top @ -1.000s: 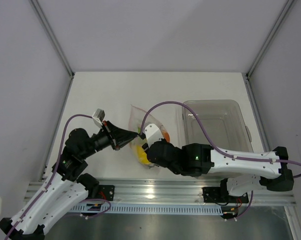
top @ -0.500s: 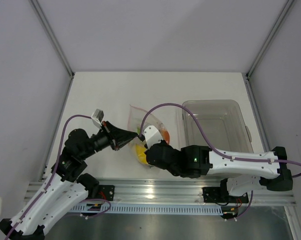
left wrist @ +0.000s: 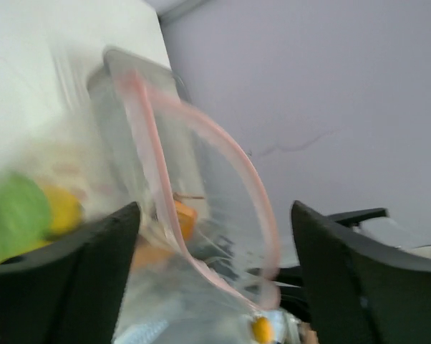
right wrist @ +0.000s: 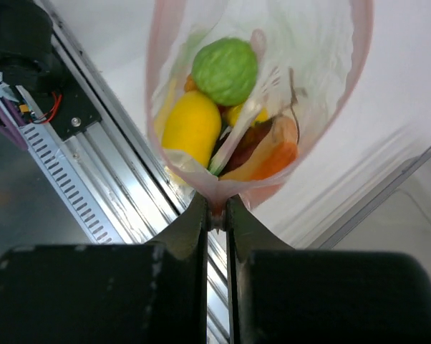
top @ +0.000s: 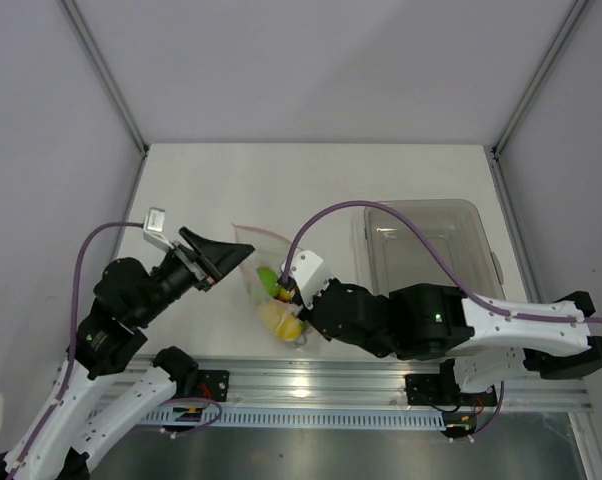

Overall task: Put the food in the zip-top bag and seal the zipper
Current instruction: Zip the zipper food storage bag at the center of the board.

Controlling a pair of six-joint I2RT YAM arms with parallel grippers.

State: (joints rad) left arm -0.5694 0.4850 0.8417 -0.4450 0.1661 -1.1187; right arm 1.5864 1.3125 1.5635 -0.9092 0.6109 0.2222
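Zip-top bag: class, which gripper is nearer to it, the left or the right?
Right. The right gripper's jaws are shut on the zip-top bag's zipper; the left gripper stands open at the bag's left side in the top view, gripping nothing.

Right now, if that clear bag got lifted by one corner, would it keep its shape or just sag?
Probably sag: the zip-top bag wrinkles where the right gripper pinches its rim. Likely lopsided, since the green round fruit and yellow lemon bunch together inside. The pink zipper gapes, so tipping might spill them.
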